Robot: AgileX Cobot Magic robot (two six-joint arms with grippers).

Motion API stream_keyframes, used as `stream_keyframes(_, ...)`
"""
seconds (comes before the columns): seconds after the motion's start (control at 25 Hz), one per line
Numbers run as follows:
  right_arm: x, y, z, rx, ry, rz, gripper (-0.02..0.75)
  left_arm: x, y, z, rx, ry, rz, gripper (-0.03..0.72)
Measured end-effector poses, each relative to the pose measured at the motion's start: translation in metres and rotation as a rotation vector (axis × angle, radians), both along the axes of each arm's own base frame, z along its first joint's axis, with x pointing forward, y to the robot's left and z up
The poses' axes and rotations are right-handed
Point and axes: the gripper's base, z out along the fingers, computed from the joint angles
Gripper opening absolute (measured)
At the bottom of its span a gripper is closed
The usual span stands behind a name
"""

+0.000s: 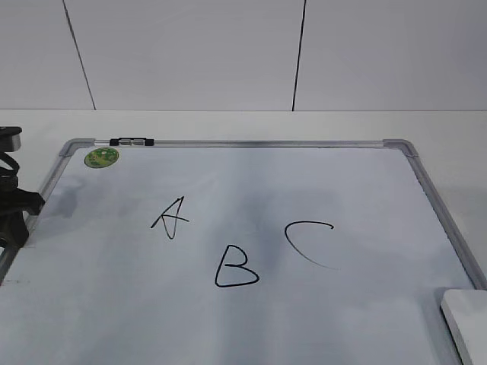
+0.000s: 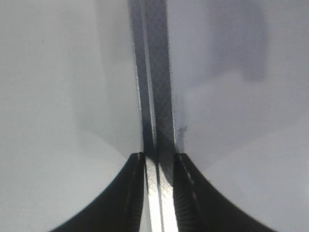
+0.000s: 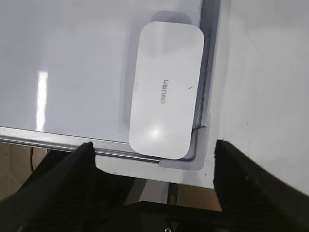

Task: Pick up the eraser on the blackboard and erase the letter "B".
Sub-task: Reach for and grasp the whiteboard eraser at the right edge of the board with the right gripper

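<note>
The blackboard (image 1: pixel 266 143) is a white board in a silver frame, lying flat. The black letter "B" (image 1: pixel 234 268) is drawn near its front middle. The white eraser (image 1: pixel 466 323) lies flat in the board's front right corner, cut off by the picture's edge. In the right wrist view the eraser (image 3: pixel 166 92) lies against the frame corner (image 3: pixel 48 137). My right gripper (image 3: pixel 152 145) is open and empty, hovering above the eraser's near end. My left gripper (image 2: pixel 159 157) has its fingers closed on the board's left frame rail (image 2: pixel 154 72). The left arm (image 1: pixel 14 209) shows at the left edge.
An angular "A" (image 1: pixel 171 215) and an open "C" (image 1: pixel 307 239) flank the B. A round green sticker (image 1: pixel 101 157) and a small black-and-clear clip (image 1: pixel 131 141) sit at the far left corner. The white table edge (image 3: pixel 159 171) runs just outside the board's corner.
</note>
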Motion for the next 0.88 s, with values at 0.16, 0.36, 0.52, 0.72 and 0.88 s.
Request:
stream_keyframes(0.16,0.004,0.0,-0.003,0.002,-0.008,-0.008,0.595,0.0,0.0,0.0,0.0,0.0,0.0,0.15)
stream_keyframes(0.36,0.011,0.001,-0.029,0.007,0.049,-0.034,0.595,0.0,0.0,0.0,0.0,0.0,0.0,0.15)
stream_keyframes(0.52,0.019,0.002,-0.045,0.003,0.112,-0.04,0.596,0.0,0.0,0.0,0.0,0.0,0.0,0.15)
stream_keyframes(0.72,0.025,0.005,-0.046,0.031,0.079,-0.052,0.596,0.0,0.0,0.0,0.0,0.0,0.0,0.15)
stream_keyframes(0.88,0.027,0.006,-0.046,0.044,0.065,-0.044,0.644,0.0,0.0,0.0,0.0,0.0,0.0,0.15)
